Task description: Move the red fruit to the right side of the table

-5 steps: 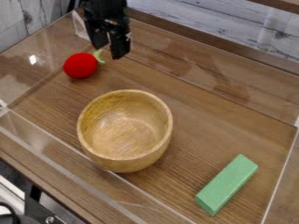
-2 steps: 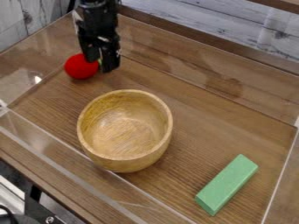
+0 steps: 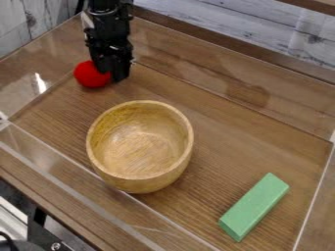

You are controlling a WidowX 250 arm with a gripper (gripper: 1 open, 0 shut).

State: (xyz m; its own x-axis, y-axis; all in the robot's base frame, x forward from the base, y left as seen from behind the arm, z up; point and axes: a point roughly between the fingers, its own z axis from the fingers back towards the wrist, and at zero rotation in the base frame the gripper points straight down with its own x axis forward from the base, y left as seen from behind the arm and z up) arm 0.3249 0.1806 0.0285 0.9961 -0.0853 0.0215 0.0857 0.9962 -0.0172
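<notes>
The red fruit (image 3: pixel 85 75) lies on the brown table (image 3: pixel 249 118) at the far left, and only its left part shows. My gripper (image 3: pixel 112 73) points straight down, low over the fruit's right part, with its black fingers (image 3: pixel 101 67) covering that side. The fingers stand close around the fruit, but the view does not show whether they press on it.
A round light wooden bowl (image 3: pixel 140 145) stands in the middle front of the table. A green rectangular block (image 3: pixel 256 207) lies at the front right. Low clear acrylic walls (image 3: pixel 53 186) edge the tabletop.
The gripper has come down and to the left from behind the fruit onto it, now covering the fruit's right side. The fruit, bowl and block have stayed in place.
</notes>
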